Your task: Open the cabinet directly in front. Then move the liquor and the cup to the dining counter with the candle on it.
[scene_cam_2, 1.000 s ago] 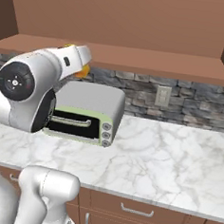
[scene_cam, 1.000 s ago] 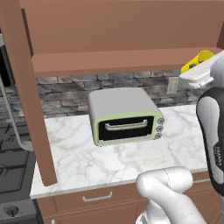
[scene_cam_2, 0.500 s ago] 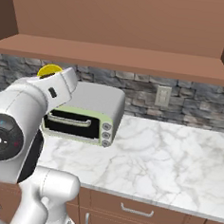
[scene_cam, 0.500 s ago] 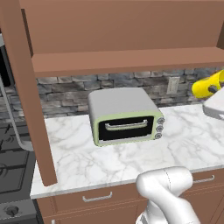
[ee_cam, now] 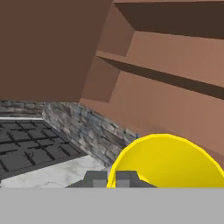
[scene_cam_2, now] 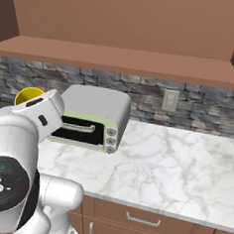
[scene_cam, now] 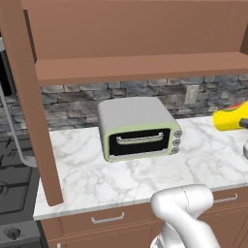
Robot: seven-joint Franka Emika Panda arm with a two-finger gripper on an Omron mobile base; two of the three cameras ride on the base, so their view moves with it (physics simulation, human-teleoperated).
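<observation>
At the bottom centre of the hand view the dark two-finger gripper (ee_cam: 112, 179) is seen clamped together on the rim of the yellow tapered cup (ee_cam: 168, 162), which is carried in the air. In the left base view the cup (scene_cam: 230, 116) is found at the right edge, above the white grey-veined marble table (scene_cam: 145, 172). To the left of the cup, a pale green toaster oven (scene_cam: 138, 128) is set against the stone wall, with bare marble on either side. Above, the brown wooden wall cabinet (scene_cam: 140, 68) is seen open, its shelf edge in the upper half.
</observation>
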